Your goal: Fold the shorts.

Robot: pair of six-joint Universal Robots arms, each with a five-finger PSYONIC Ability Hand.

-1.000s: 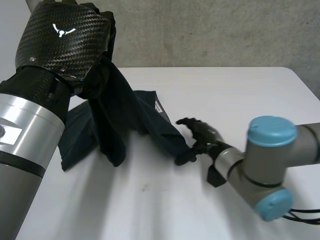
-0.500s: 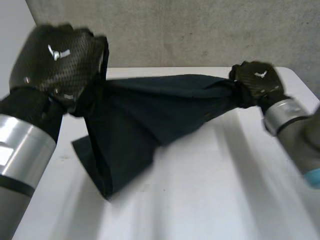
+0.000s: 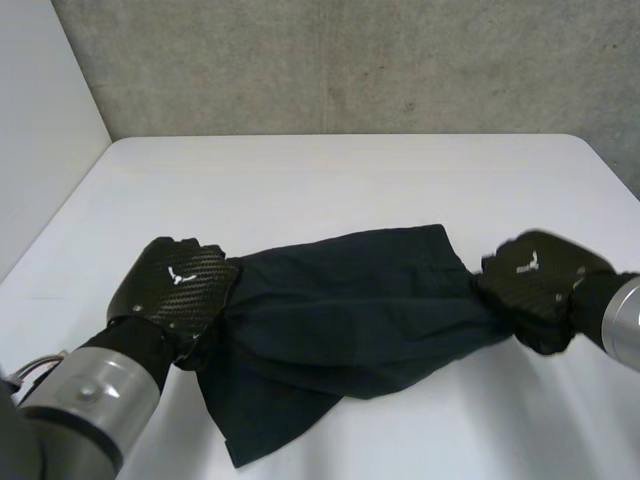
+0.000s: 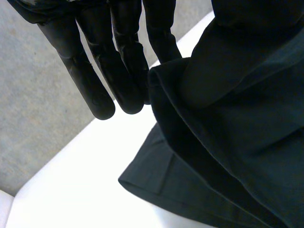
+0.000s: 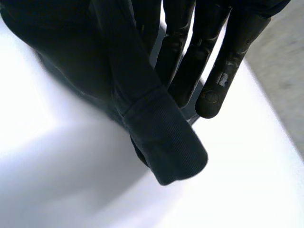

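**Dark cloth shorts (image 3: 350, 310) held between two hands, above white surface (image 3: 330, 180)**

Surface: white and matt, backed by a grey concrete wall (image 3: 380, 60). Both hands hold the shorts up above it.

Shorts: dark, near-black cloth drawn out lengthwise from one hand to the other. The middle hangs rumpled above the surface. One loose flap trails out from below the left hand, on the robot's side. Each end is gathered up into a hand.

Left hand (image 3: 175, 290): carbon-weave back uppermost, at one end of the shorts. In its wrist view the fingers (image 4: 102, 71) run nearly straight, with a folded edge of the cloth (image 4: 228, 123) tucked against them. It is clamped on that end, and the thumb is hidden by cloth.

Right hand (image 3: 535, 280): back uppermost, at the opposite end. In its wrist view the fingers (image 5: 223, 57) are straight. A ribbed, rolled hem (image 5: 166, 142) passes under the palm and juts out beside the fingertips. The hand is clamped on the shorts.
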